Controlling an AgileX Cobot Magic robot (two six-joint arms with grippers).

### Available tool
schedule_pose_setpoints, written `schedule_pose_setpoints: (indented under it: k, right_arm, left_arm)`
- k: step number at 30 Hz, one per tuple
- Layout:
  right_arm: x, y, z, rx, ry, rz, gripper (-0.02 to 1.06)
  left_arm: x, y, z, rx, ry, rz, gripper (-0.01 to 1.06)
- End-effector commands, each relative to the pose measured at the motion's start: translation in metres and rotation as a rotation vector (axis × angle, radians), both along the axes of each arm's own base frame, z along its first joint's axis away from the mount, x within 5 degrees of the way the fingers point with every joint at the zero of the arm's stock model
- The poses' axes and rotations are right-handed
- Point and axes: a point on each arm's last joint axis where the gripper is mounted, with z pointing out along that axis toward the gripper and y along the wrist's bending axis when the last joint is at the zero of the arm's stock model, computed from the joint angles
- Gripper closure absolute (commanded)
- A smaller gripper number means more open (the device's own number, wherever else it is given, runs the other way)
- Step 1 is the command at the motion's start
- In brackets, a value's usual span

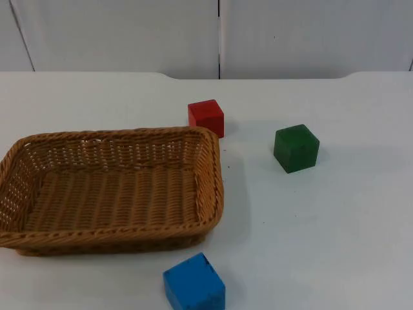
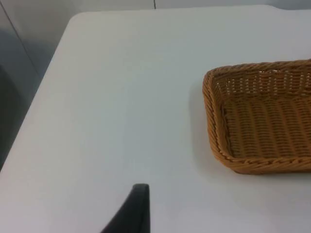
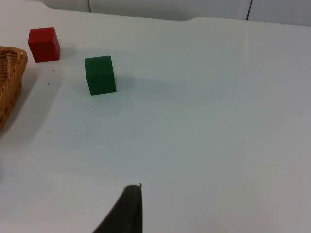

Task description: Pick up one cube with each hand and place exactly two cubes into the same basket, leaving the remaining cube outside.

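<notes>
Woven wicker basket (image 1: 210, 168) (rough); matt cubes; smooth white table (image 1: 335, 226).

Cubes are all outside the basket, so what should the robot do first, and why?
Probably send the right gripper toward the green cube. The basket holds nothing, and the red cube, green cube and blue cube all sit on the table untouched.

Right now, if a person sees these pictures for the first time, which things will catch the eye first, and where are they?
The big wicker basket on the table's left side stands out first, with nothing inside. Three bright cubes lie around it: the red cube at its far right corner, the green cube apart to the right, and the blue cube at the near edge in the top view.
</notes>
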Motion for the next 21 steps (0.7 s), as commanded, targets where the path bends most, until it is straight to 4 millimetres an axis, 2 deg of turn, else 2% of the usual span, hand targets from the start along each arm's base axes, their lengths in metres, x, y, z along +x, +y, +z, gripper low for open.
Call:
schedule_pose_setpoints:
  k: [1,9,16,21]
  right_arm:
    - [0.002,0.001,0.000,-0.002,0.001,0.003,0.00]
    - [0.015,0.004,0.020,0.014,-0.009,0.011,0.00]
    - [0.041,0.009,0.039,0.026,-0.004,0.014,0.00]
    - [0.061,0.011,0.044,0.024,0.020,0.012,0.00]
  left_arm:
    - [0.000,0.000,0.000,-0.004,-0.012,0.002,0.00]
    - [-0.002,-0.002,0.006,-0.026,-0.044,-0.013,0.00]
    - [-0.005,-0.007,0.016,-0.077,-0.070,-0.048,0.00]
    - [0.005,-0.012,0.020,-0.126,-0.021,-0.076,0.00]
